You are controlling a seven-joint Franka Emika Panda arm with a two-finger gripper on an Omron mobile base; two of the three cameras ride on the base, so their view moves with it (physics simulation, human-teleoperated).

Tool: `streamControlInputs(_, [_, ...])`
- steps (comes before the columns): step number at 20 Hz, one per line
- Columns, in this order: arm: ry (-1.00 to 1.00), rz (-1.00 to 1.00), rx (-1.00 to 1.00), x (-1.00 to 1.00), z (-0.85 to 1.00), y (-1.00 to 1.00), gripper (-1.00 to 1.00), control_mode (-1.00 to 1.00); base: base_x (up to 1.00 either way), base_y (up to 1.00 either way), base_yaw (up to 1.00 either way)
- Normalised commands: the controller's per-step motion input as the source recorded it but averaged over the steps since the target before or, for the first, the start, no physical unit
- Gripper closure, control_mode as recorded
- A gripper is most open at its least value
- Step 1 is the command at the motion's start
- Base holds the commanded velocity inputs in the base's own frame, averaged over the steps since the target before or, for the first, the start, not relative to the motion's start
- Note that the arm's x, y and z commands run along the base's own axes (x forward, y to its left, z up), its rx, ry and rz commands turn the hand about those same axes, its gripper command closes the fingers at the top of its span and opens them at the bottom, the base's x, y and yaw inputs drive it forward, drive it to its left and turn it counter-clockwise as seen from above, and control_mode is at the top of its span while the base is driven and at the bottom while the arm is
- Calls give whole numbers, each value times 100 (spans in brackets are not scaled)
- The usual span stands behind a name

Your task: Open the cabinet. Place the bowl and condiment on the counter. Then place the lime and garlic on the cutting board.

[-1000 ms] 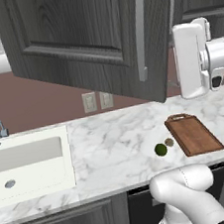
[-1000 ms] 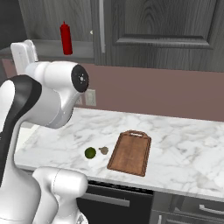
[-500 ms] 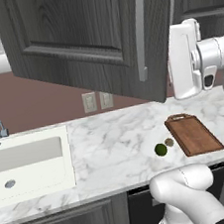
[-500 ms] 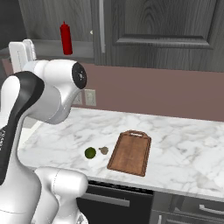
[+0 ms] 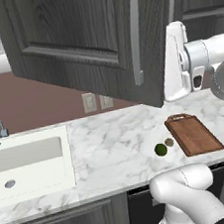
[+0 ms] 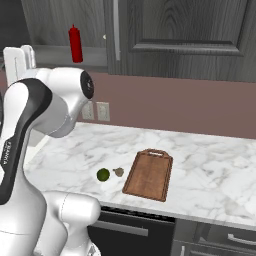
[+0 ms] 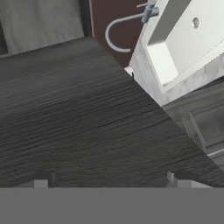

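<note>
– Two dark fingertips point(image 7: 41, 183) spreading wide on the white arm's gripper point(image 7: 109, 183), pinching nothing, hovering right up against the swung-out door of the tall dark grey wood-grain wall cabinet point(image 5: 74, 34).

– Worrying about that door, though. Crowding it this closely, risking a knock from hand or forearm while reaching round for the shelf.

– Spotting the small red squeeze bottle with the pointed cap point(image 6: 75, 44), standing upright on the cabinet shelf near the door's edge. Looking tall and narrow, so likely tipping at a clumsy nudge.

– Hunting for the wide cream-white bowl now. Making out only a pale speck beside the metal bar handle point(image 6: 116, 30); cannot tell whether that is it.

– Missing most of the shelf, too, masked by the door from the left and by the neighbouring closed door from the right.

– Down below, waiting: small dark green lime point(image 5: 160, 149) and tiny brownish-tan garlic point(image 5: 169, 142), lying just beside each other on the white marble counter with grey veins point(image 5: 113, 144), near the flat reddish-brown wooden cutting board point(image 5: 193, 134) but not on it.

– Fearing a roll from that round lime toward the counter's front edge.
</note>
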Motion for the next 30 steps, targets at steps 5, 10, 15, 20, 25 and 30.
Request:
streamControlInputs(5, [7, 9, 4, -7, 0, 38, -100, -100, 0, 0, 0])
streamControlInputs(10, [4, 9, 2, -31, 0, 42, -100, -100, 0, 0, 0])
streamControlInputs(15, [3, 8, 0, -29, 0, 46, -100, -100, 0, 0, 0])
streamControlInputs(20, [4, 7, 0, -24, 0, 46, -100, -100, 0, 0, 0])
streamControlInputs(25, [7, 6, 0, -12, 0, 52, -100, -100, 0, 0, 0])
streamControlInputs(30, [12, 4, 0, 0, 0, 66, -100, -100, 0, 0, 0])
